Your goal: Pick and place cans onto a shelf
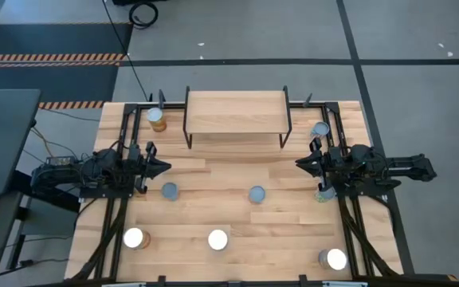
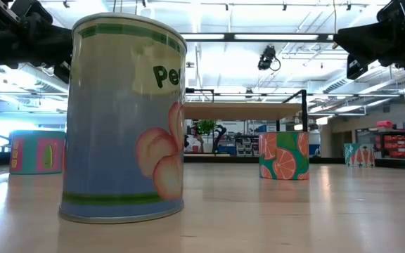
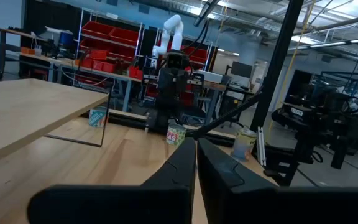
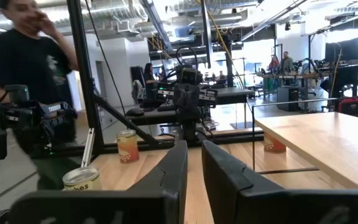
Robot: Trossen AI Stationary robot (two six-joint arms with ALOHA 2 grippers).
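The light-wood shelf [image 1: 236,112] stands on thin black legs at the table's far middle, with nothing on its top. Several cans stand upright on the table: one at the far left [image 1: 157,117], one at the far right [image 1: 320,129], two mid-table [image 1: 170,190] [image 1: 256,194], three near the front [image 1: 134,237] [image 1: 217,239] [image 1: 335,258], and a green one [image 1: 325,194] under the right arm. My left gripper [image 1: 162,167] is shut and empty above the table's left side. My right gripper [image 1: 301,163] hangs above the right side, open by a narrow gap and empty.
In the low view a peach-labelled can [image 2: 123,119] stands close in front, with an orange-slice can [image 2: 284,155] behind it. Black frame rails run along both table sides [image 1: 349,223]. A person in a dark shirt [image 4: 23,68] stands beyond the table's front side.
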